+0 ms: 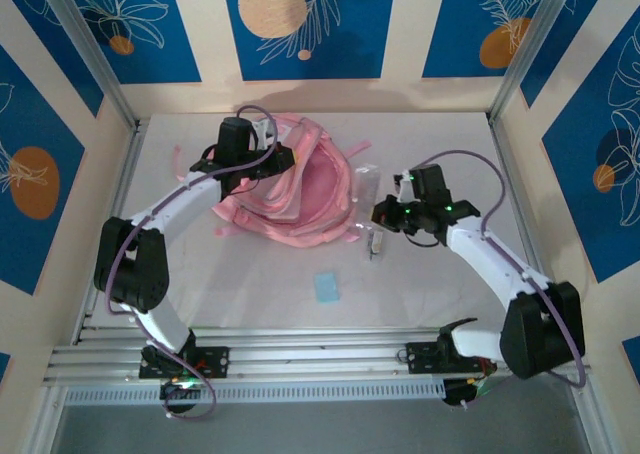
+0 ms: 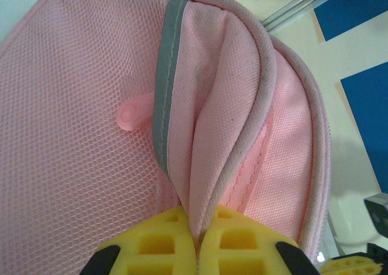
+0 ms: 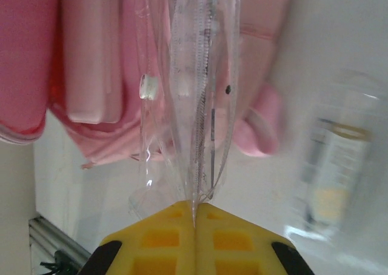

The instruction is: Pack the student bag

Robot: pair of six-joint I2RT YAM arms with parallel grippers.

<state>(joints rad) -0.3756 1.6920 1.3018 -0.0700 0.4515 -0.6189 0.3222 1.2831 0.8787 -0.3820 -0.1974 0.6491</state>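
**Both arms pinch: the left on the pink bag's rim, the right on a clear pouch**

Overhead view: The student bag (image 1: 300,209) lies on the white worktop (image 1: 250,294), from the centre toward 12 o'clock. Its mouth gapes onto darker pink lining. The left gripper (image 1: 278,160) sits on the bag's rim at about 11 o'clock of that opening. The right gripper (image 1: 384,214) is just off the bag's 3 o'clock edge. A clear plastic pouch (image 1: 366,186) lies between that gripper and the bag. A small bottle-like item (image 1: 377,242) lies just beside the pouch, at its 6 o'clock. A small pale blue piece (image 1: 327,287) lies apart, at 5 o'clock of the bag. The near strip of worktop from 4 to 8 o'clock is bare, apart from that piece. Metal frame posts edge the left and right sides, and the bag's far edge lies near the back wall.

Left wrist view: The yellow jaws are pressed together on a fold of pink fabric beside the bag's piped rim. Pink mesh spreads from 7 to 12 o'clock, with a grey strip (image 2: 163,75) along its edge. A pink zip pull (image 2: 134,114) lies on the mesh. The cream wall with blue panels shows past the piped edge at 3 o'clock.

Right wrist view: The yellow jaws are pressed together on the pouch's lower edge. The pouch rises toward 12 o'clock, with a marked strip inside. The bag lies behind it, from 10 to 1 o'clock. The blurred bottle-like item stands at 4 o'clock, with bare worktop around it.
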